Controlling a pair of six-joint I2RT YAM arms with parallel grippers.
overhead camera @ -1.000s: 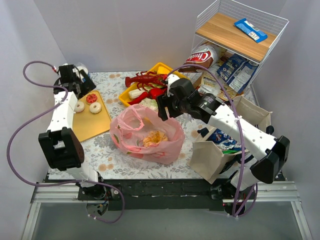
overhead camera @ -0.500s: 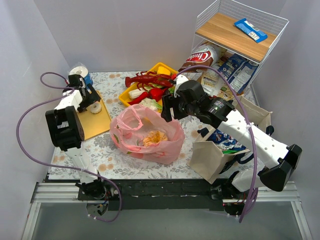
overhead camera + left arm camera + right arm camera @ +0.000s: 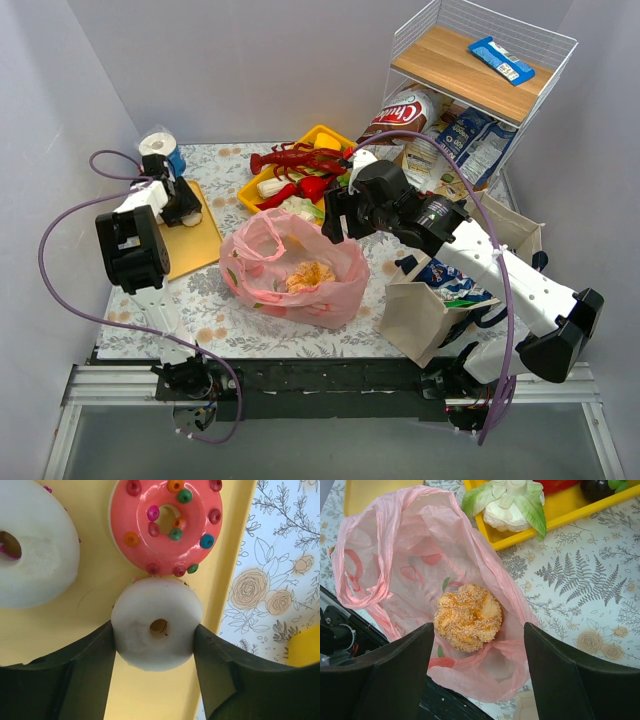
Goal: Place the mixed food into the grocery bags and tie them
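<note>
The pink plastic bag [image 3: 335, 292] lies open mid-table with an orange sesame bread [image 3: 308, 275] inside; both show in the right wrist view, bag [image 3: 395, 540] and bread [image 3: 468, 616]. My right gripper [image 3: 335, 222] hovers open and empty above the bag's mouth [image 3: 479, 630]. The beige canvas tote [image 3: 418, 312] stands at the right with snack packets [image 3: 445, 276] in it. My left gripper [image 3: 183, 208] is down on the yellow board [image 3: 190, 250], its fingers pressed on both sides of a white toy donut [image 3: 156, 630].
A pink sprinkled donut [image 3: 167, 525] and another white donut [image 3: 35, 565] lie beside the held one. A yellow tray [image 3: 325, 133] holds a red lobster [image 3: 295, 158] and a cauliflower toy [image 3: 512, 502]. A wire shelf [image 3: 480, 75] with packets stands back right. A paper roll [image 3: 160, 148] stands back left.
My left arm has swung in and down onto the yellow board and closed round the white donut. My right gripper shifted slightly to the right and stays open over the bag.
</note>
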